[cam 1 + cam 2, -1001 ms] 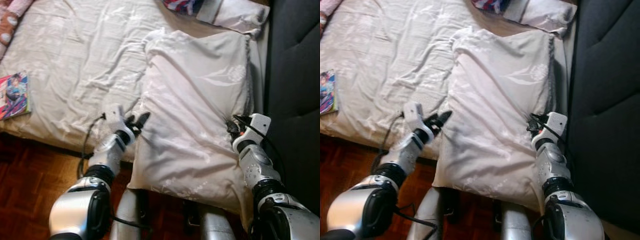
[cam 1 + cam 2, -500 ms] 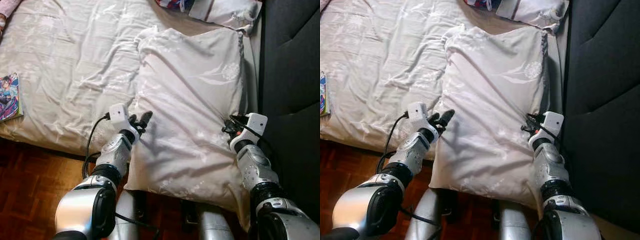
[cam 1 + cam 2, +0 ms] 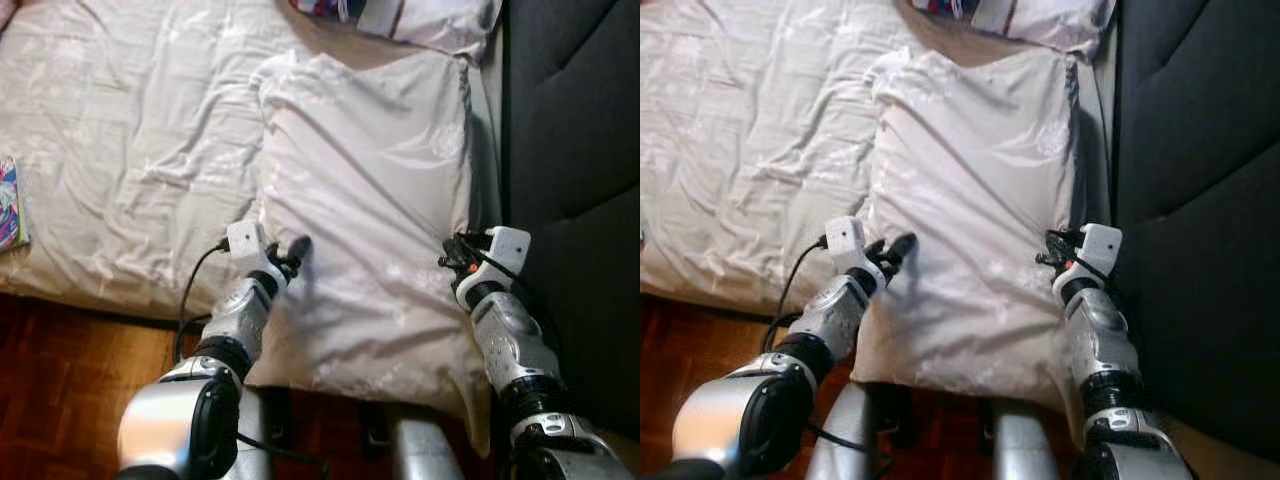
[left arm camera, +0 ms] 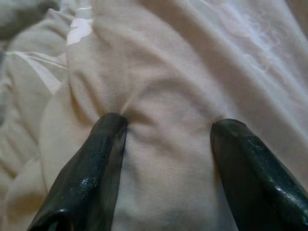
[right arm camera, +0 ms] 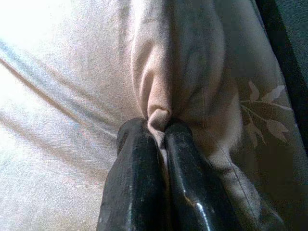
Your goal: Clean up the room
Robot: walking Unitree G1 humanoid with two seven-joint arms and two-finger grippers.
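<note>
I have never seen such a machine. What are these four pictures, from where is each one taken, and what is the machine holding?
This is a humanoid robot with two silver arms, each ending in two black fingers. The two wide pictures come from the cameras in its head, looking down at a bed. The two close pictures come from cameras on its wrists.

A large pale pillow lies on the bed beside a dark headboard. The right gripper is shut, pinching a fold of the pillow's cloth. The left gripper is open, with its fingers pressing into the pillow's other side. A smaller pillow lies further back, and a colourful book lies at the bed's left edge.
</note>
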